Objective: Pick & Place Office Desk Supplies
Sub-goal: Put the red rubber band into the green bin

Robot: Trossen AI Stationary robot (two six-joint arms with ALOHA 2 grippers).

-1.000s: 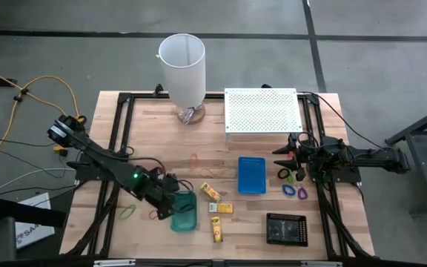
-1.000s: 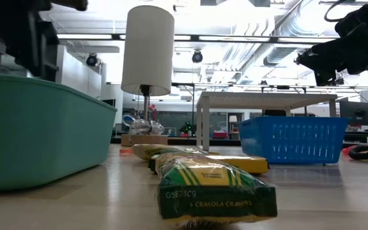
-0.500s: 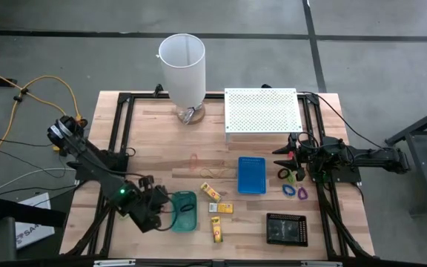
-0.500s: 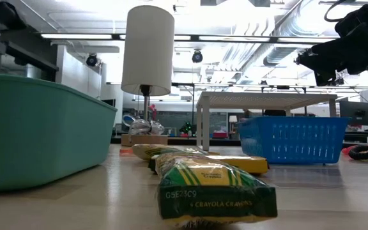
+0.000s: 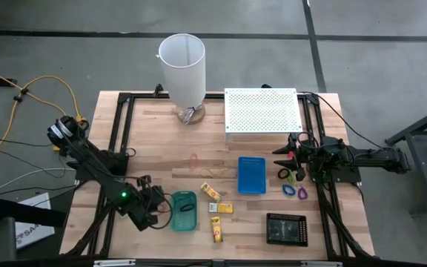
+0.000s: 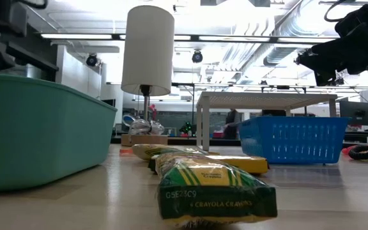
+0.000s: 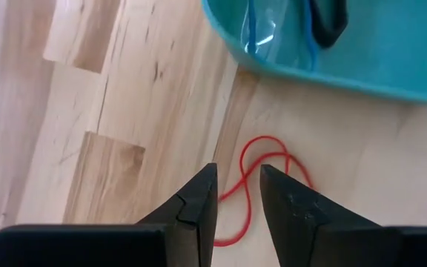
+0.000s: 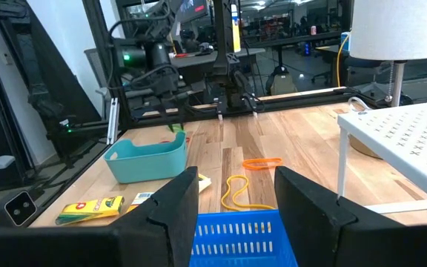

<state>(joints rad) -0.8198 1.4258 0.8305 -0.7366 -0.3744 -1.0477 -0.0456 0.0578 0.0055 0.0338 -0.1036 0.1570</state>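
Found the left gripper (image 7: 237, 174) low over the front-left part of the table (image 5: 161, 167), just beside the green tray (image 5: 184, 211), fingers parted by a narrow gap and grasping nothing. Noticed the red rubber band (image 7: 252, 141) flat on the wood right under those fingertips, twisted into a loose curl, near the tray wall but outside it. Judged this band to be very light, thin and soft: likely to bend, roll or slip away under a pinch, and hard to lift from bare wood. Thought it best to straddle one strand where the curl crosses, press down to the table and then close, not to grab at the wide loop. Saw also the yellow packets (image 5: 212, 193) between the green tray and the blue tray (image 5: 251, 175), probably light but stiffer, easier to take across the narrow side. Found the right gripper (image 8: 236, 185) waiting at the right edge above the small coloured bands, fingers spread and empty.
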